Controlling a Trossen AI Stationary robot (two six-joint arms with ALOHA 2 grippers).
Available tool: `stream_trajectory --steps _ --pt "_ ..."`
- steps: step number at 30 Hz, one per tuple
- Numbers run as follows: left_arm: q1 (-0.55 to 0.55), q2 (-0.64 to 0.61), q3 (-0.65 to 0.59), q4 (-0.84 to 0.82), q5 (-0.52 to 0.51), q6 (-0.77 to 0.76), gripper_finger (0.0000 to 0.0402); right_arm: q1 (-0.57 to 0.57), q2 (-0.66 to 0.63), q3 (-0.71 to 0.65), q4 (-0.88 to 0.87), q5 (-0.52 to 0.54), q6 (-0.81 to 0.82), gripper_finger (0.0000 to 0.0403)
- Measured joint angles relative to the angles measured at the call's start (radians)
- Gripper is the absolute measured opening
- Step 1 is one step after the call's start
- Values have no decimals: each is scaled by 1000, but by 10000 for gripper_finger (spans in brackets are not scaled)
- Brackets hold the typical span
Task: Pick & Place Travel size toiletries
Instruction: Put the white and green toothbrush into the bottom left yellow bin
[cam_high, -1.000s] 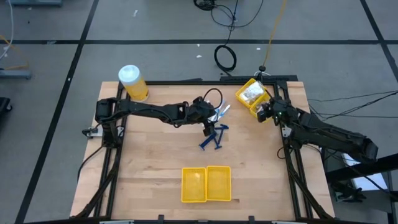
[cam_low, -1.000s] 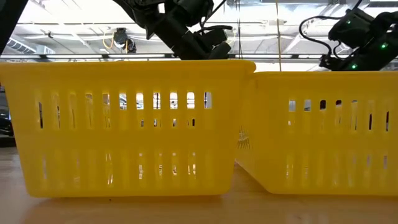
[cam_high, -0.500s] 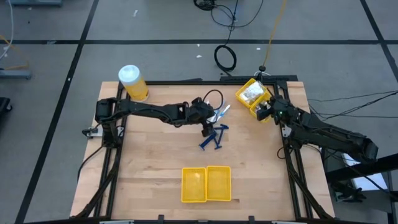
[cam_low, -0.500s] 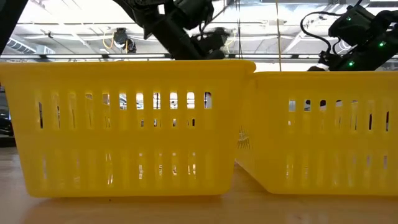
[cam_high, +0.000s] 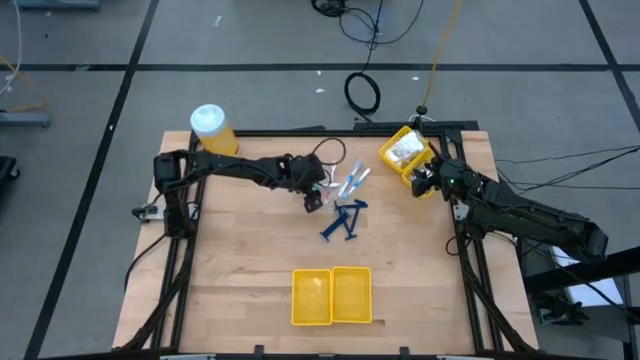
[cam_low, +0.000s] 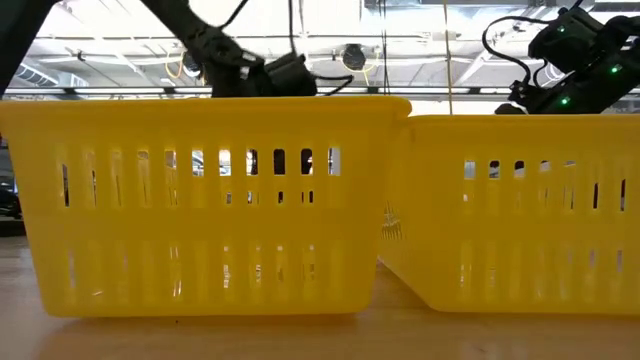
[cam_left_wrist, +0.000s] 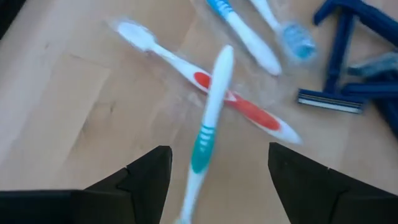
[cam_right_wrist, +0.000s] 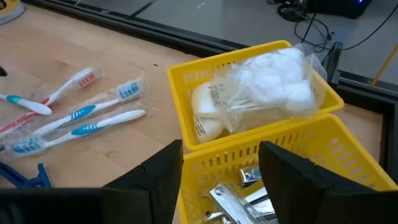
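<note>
Sitting nearest the camera on the worktop (cam_high: 240, 270), the empty two-compartment bin (cam_high: 331, 296) fills the low view with its yellow slatted wall and waits for its load. Beyond it, mid-table, the dark blue razors (cam_high: 342, 221) lie in a loose crossed pile, and just past them the toothbrushes (cam_high: 352, 181) fan out in their clear wraps. The left gripper (cam_high: 314, 199) hovers beside that fan, fingers spread and holding nothing; its wrist view looks down on a teal-handled toothbrush (cam_left_wrist: 206, 127) lying across a red-handled one (cam_left_wrist: 205, 84), with a razor head (cam_left_wrist: 329, 100) at the edge.

The step in hand looks like a toothbrush pick. To do it well, the left gripper should probably take the upper brush, the teal one, since it lies on top. Lining the fingers across the handle rather than along it, and closing at mid-handle, should keep it from pivoting. The wrapping looks slippery, so a square, low grasp is wise.

Farther back on the right, the right gripper (cam_high: 428, 181) waits at the near edge of the second yellow bin (cam_right_wrist: 249, 155), fingers parted and empty. That bin holds clear packets of white bits (cam_right_wrist: 264, 90) in one compartment and small silvery pieces (cam_right_wrist: 239, 196) in the other. In the far left corner stands the yellow jar (cam_high: 213, 133).
</note>
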Motion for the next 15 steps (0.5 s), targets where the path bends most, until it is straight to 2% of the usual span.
stream_trajectory --steps 4,9,15 --pt "20 0 -64 162 -2 45 266 0 0 0 2 0 -1 197" --pt "31 15 -101 183 -47 109 262 0 0 0 20 -3 -1 197" --pt "34 63 -103 207 3 117 258 0 2 0 25 -21 -1 193"
